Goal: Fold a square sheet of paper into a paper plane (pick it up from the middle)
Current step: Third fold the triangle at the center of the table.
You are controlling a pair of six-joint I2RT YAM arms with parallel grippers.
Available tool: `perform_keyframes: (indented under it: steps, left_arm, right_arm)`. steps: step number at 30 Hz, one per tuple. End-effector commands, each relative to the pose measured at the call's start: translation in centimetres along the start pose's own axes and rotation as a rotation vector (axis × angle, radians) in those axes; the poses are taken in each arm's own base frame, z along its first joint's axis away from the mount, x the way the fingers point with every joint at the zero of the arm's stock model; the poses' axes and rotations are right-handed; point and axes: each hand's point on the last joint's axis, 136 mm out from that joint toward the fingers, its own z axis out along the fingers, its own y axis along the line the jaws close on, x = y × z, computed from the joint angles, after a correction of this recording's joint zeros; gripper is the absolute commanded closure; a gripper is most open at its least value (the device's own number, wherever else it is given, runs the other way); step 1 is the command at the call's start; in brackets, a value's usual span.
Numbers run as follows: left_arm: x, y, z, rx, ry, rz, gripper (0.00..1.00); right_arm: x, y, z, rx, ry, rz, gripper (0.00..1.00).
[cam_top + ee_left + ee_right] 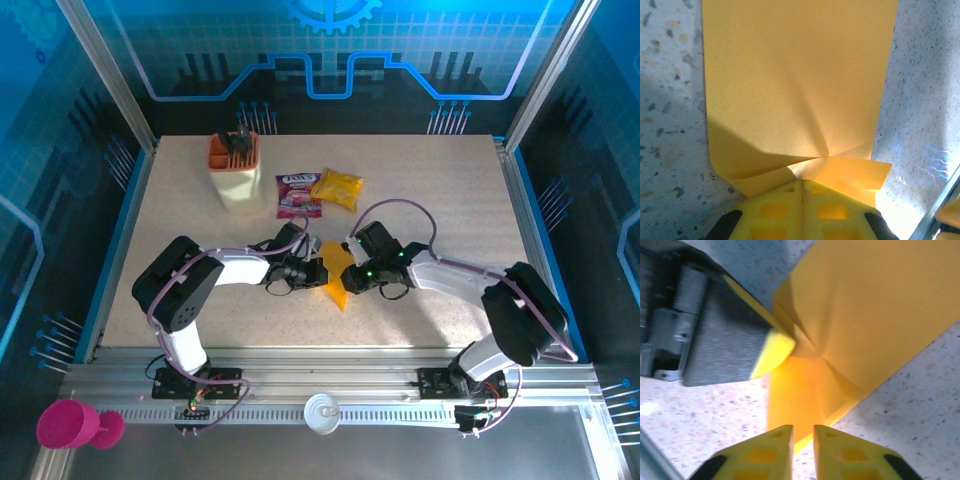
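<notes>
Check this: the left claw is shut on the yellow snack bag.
Wrong thing. The left claw is shut on the orange sheet of paper, as the left wrist view shows; the snack bag lies untouched farther back.

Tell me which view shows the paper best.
Left wrist: the paper spans most of the frame, with creases fanning out from the pinch point. Right wrist shows a creased part of it, close up; top external shows it as a small orange patch.

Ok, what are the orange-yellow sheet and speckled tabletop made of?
The thin orange-yellow square sheet looks like matte plain paper: soft creases fan from the left pincer. The pale speckled tabletop looks like hard stone-effect composite or laminate; a glare patch hints slight gloss.
</notes>
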Motion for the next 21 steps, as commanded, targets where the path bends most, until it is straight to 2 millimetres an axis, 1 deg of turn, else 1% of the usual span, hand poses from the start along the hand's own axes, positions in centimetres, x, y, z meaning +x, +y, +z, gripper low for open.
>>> perform_keyframes:
  steps: [1, 3, 7, 12, 17, 21]
  left_arm:
    - [1.3, 2.2, 0.4, -0.077, 0.025, -0.040, 1.00]
    - [1.4, 2.3, 0.4, -0.081, 0.028, -0.040, 1.00]
    - [1.5, 2.3, 0.4, -0.084, 0.030, -0.044, 1.00]
    - [1.4, 2.3, 0.4, -0.086, 0.030, -0.044, 1.00]
    - [1.4, 2.3, 0.4, -0.088, 0.030, -0.047, 1.00]
    - [1.5, 2.4, 0.4, -0.090, 0.034, -0.047, 1.00]
  right_arm:
    - [1.7, 1.5, 0.3, -0.072, 0.032, 0.052, 0.88]
    - [1.9, 2.6, 0.6, -0.097, 0.028, 0.052, 0.91]
    - [1.9, 4.4, 1.4, -0.126, 0.029, 0.035, 0.95]
    - [2.0, 5.7, 2.6, -0.139, 0.051, 0.016, 0.97]
    - [2.2, 5.1, 4.0, -0.119, 0.070, 0.024, 0.98]
    - [2.5, 4.0, 4.8, -0.094, 0.080, 0.044, 1.00]
